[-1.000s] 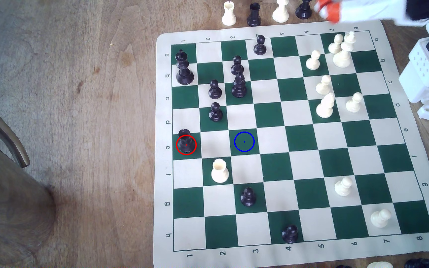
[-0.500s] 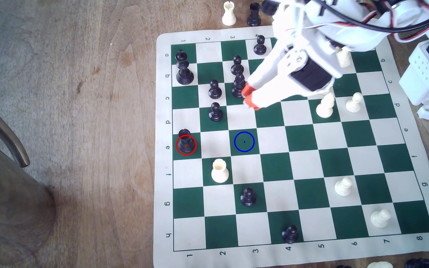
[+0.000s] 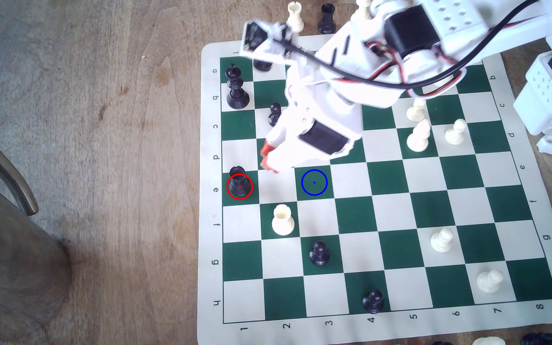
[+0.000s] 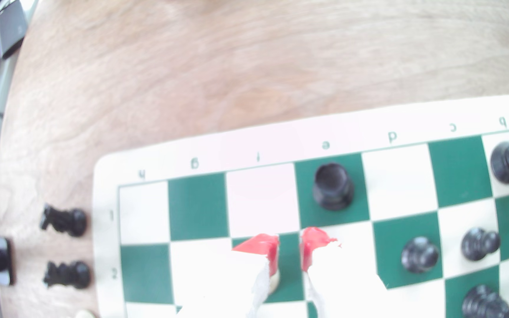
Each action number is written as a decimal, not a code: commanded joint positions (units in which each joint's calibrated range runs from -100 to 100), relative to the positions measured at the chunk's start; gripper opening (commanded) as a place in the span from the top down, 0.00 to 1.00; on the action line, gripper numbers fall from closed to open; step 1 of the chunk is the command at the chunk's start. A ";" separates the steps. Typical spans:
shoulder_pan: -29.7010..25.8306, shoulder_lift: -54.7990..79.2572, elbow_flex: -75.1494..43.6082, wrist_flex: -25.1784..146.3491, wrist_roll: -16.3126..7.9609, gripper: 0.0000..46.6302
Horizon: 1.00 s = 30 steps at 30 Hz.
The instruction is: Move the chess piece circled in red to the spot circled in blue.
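Exterior camera high above, looking steeply down on my whole board (image 3: 384,185) and tabletop (image 3: 102,132), my wrist camera close behind my claw (image 4: 290,253), both sharing the rook (image 3: 238,185) corner.

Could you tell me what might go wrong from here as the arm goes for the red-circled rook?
1. The gripper hangs short of the black rook with only a narrow gap between its orange fingertips; unless they open wider, they could knock the rook over.
2. A black pawn stands right beside the arm's body, so a sideways sweep might clip it.
3. The white rook stands diagonally next to the blue-circled square, leaving little margin when placing.
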 commanded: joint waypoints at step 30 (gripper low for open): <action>5.81 15.17 -16.45 -5.12 1.81 0.65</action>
